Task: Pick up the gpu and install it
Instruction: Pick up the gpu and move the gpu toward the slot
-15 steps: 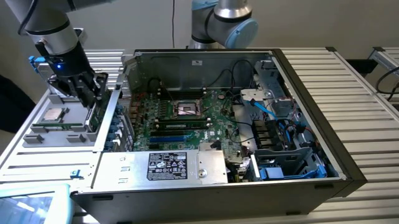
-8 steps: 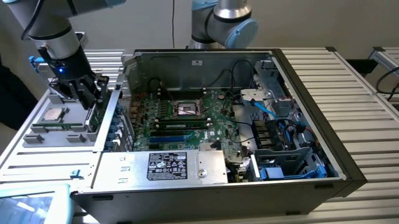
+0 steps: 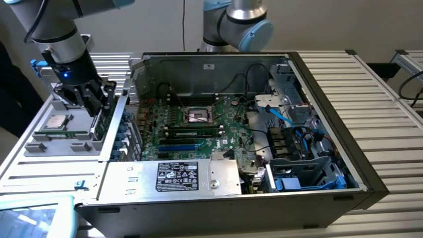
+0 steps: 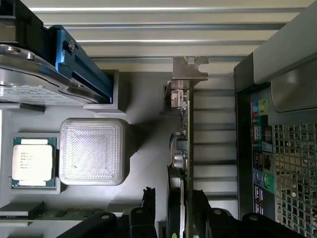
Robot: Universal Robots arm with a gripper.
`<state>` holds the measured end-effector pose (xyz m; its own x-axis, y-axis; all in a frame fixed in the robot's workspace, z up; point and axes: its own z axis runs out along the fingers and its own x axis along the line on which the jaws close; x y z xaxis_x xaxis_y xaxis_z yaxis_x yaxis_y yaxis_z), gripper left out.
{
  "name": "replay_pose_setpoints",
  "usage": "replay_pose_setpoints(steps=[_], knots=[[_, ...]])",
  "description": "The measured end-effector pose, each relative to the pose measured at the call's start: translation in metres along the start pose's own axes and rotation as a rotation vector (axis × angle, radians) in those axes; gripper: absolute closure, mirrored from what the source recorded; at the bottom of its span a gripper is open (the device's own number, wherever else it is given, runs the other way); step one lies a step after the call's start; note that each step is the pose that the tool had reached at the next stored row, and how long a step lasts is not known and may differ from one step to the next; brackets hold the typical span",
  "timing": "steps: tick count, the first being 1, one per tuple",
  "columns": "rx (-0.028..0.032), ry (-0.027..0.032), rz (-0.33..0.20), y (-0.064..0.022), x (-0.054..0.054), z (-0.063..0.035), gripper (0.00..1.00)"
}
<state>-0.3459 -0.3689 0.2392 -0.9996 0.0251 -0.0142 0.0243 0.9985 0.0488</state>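
The gripper [image 4: 174, 206] hangs over the tray [image 4: 143, 99] with its fingers [image 4: 148, 203] apart, one on each side of the gpu [image 4: 187, 124]. The gpu stands on edge in a tray slot, bracket [image 4: 189, 69] at its far end. A CPU [image 4: 32, 161] and a clear block [image 4: 91, 151] sit nearby. The open case [image 3: 218, 208] lies to the exterior view's right.

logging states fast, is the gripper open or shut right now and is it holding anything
gripper: open, fingers either side of the upright gpu, not clamped on it.
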Motion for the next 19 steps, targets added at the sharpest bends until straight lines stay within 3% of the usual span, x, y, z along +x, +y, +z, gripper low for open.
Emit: replay_pose_setpoints(steps=[2, 4, 6, 7, 19], knots=[[0.0001, 0.0001, 0.000, 0.0000, 0.0000, 0.0000, 0.56], [0.0002, 0.0001, 0.000, 0.0000, 0.0000, 0.0000, 0.65], [0.0001, 0.0001, 0.000, -0.0002, -0.0001, 0.0000, 0.65], [0.0000, 0.0004, -0.001, -0.0016, -0.0007, 0.0000, 0.72], [0.0000, -0.0001, -0.002, -0.0052, -0.0031, 0.0018, 0.72]])
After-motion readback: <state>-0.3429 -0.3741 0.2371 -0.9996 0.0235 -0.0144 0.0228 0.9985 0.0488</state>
